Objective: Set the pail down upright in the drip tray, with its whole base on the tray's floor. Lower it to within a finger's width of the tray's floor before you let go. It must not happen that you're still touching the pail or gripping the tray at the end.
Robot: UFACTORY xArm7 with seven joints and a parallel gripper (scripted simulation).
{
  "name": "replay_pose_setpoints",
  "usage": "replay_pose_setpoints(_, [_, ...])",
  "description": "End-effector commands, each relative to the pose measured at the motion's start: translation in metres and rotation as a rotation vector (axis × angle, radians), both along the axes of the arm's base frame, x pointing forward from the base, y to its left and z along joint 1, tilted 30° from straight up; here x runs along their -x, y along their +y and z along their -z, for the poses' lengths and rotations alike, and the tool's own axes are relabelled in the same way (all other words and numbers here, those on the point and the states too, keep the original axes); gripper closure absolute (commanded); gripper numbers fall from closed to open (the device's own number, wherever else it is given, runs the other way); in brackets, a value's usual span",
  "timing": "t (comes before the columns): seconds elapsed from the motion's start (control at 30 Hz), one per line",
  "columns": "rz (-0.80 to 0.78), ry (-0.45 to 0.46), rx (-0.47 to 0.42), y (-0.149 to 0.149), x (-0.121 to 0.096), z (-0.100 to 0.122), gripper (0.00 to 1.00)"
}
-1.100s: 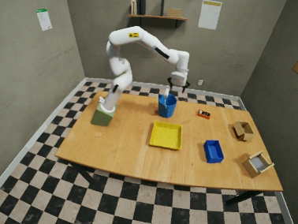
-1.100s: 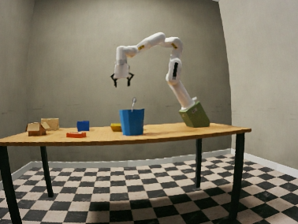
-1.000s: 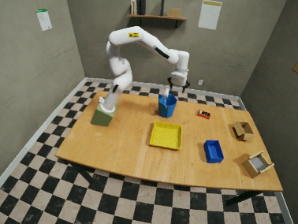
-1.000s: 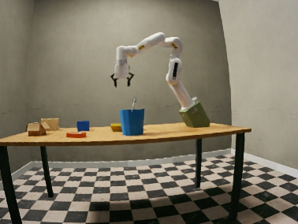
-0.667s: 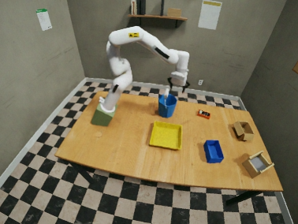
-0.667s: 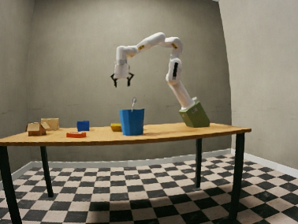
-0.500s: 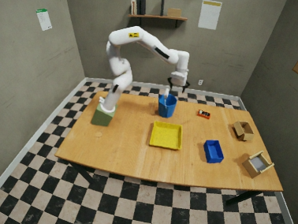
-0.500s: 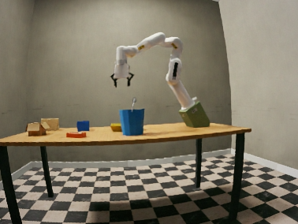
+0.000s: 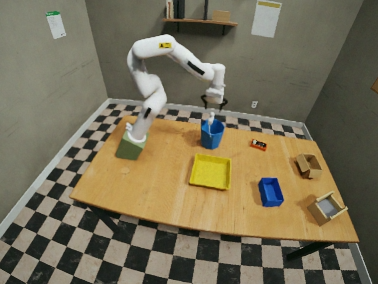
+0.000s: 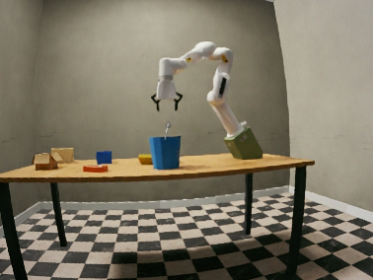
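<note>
One gripper (image 10: pixel 166 104), fingers spread wide, above pail (image 10: pixel 165 152); pail's contents unclear.

— Where is the pail (image 9: pixel 212 133) placed?
— On the table (image 9: pixel 150 185), above frame centre, behind the drip tray (image 9: pixel 211 171).
— And the gripper (image 9: pixel 214 102)?
— Held over the pail, apart from it. The arm's base (image 9: pixel 131 148) is set at left.

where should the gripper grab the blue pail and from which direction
Probably by the handle, coming straight down. The blue pail stands upright on the table, and its thin handle sticks up above the rim, almost directly under the open gripper. The pail's body looks too wide for the fingers, so the raised handle seems the better hold.
</note>
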State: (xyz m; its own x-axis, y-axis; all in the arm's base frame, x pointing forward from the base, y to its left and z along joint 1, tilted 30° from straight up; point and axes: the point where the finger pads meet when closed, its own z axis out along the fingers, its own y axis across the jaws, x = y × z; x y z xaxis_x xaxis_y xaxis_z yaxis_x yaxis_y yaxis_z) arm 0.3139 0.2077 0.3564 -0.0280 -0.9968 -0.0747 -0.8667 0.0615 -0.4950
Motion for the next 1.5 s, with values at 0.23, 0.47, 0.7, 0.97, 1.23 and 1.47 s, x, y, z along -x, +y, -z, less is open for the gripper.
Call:
replay_pose_setpoints(0.23, [-0.011, -0.008, -0.003, 0.007, 0.004, 0.002, 0.0])
replay_pose_setpoints(0.47, [-0.011, -0.007, -0.003, 0.007, 0.004, 0.002, 0.0])
replay_pose_setpoints(0.7, [-0.012, -0.005, -0.003, 0.007, 0.003, 0.005, 0.0])
replay_pose_setpoints(0.97, [-0.013, -0.003, -0.003, 0.008, -0.002, 0.013, 0.0])
replay_pose_setpoints(1.23, [-0.013, -0.003, -0.003, 0.008, -0.009, 0.023, 0.0])
replay_pose_setpoints(1.47, [-0.013, -0.003, -0.003, 0.009, -0.017, 0.038, 0.0])
